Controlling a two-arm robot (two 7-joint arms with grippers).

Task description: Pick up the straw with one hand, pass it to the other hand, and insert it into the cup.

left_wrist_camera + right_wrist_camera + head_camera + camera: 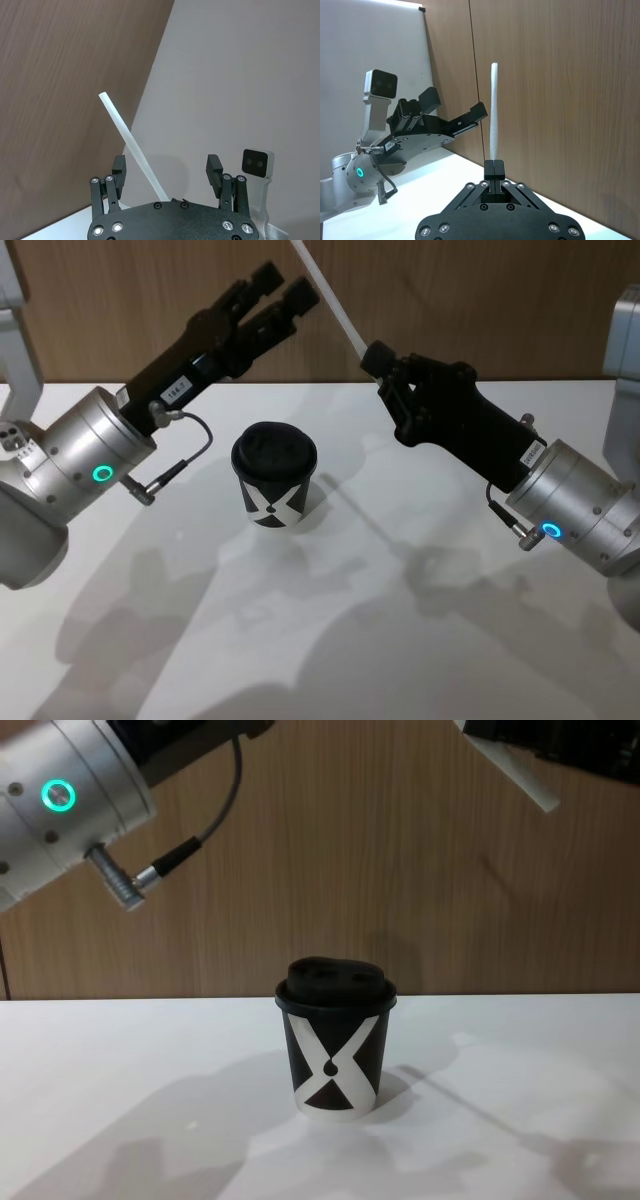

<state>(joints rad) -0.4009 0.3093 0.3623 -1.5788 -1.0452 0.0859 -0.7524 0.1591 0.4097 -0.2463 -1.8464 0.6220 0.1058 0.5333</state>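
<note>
While right gripper is clamped on straw high over table, you steer left gripper, fingers spread beside it, squarely around shaft, then close. Cup stands below, between them. Match straw's tilt.

- Looks like a robotics lab or test room.
- White table standing against a wood-panelled wall.
- Plain grey wall alongside the panelling.

A white table stands before a wood-panelled wall.
</note>
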